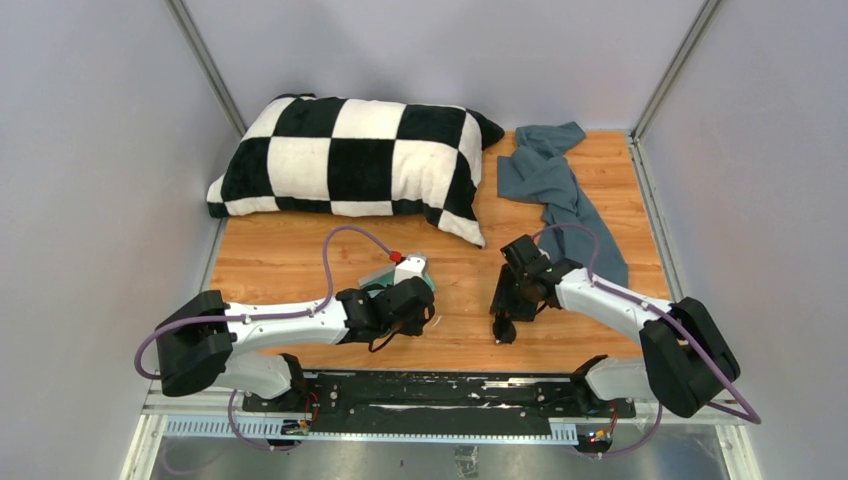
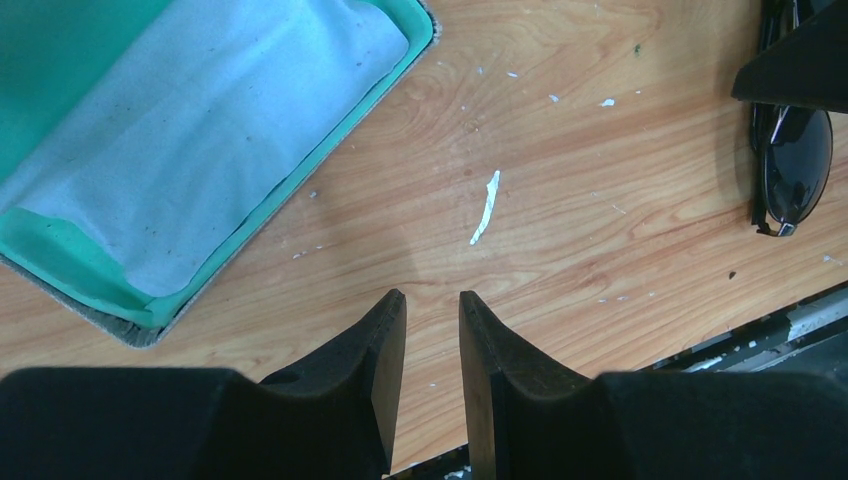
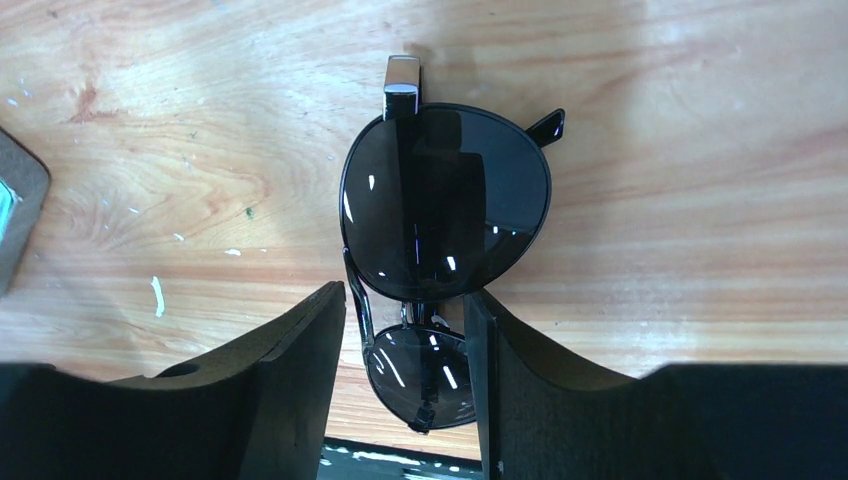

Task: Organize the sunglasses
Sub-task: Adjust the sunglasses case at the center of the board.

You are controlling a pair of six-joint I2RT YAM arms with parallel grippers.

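Sunglasses point(image 3: 445, 200) lie folded on the table point(image 3: 700, 200), lenses up, near its front edge and in front of the right arm's base. One dark lens sits clear ahead of the right gripper point(image 3: 405, 300); the other lens and the bridge lie between its fingers. The jaws stand apart, one on each side of the frame, with the pads very close to the metal. I cannot tell whether they already press on it. The glasses look tilted on the wood, not lifted.

Off to the left, the case point(image 2: 120, 330) lies open, its green lining showing and a pale blue cloth point(image 2: 200, 130) spread inside. The left gripper point(image 2: 432, 300) hangs over bare wood between case and glasses, its jaws a narrow gap apart and holding nothing.

This looks like the pick-up step: getting hold of the glasses so they can go into the case. The next move calls for a gentle squeeze across the bridge or lens rim, then a straight lift. Thin metal and slick lenses could slip or twist if the pinch lands off-centre, so the pads should meet the frame evenly. After that comes a carry leftward to the case. The left arm may need to steady the case or keep clear of the path.
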